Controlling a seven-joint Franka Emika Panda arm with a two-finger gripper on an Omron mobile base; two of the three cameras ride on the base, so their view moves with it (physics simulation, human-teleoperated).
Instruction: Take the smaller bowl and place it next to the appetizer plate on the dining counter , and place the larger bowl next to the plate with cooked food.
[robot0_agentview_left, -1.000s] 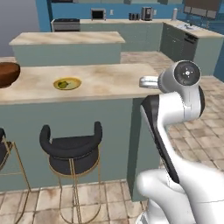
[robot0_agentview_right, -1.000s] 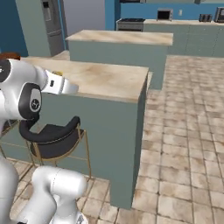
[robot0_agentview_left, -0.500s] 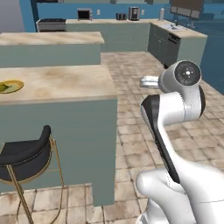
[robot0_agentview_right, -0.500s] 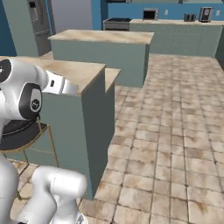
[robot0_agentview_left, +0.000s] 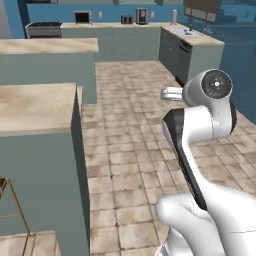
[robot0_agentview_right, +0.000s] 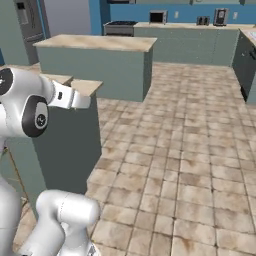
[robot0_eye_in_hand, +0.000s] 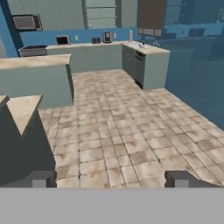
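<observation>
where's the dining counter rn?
Dining counter sits at the left edge of the left base view, its end corner nearest the arm; the island stands behind it.

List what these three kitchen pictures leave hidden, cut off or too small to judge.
- Dining counter: cut off by the left edge in the left base view.
- Dining counter, right base view: partly hidden behind the arm.
- Appliances on the far back counter, hand view: too small to identify.
- Gripper, hand view: cut off by the bottom edge.
</observation>
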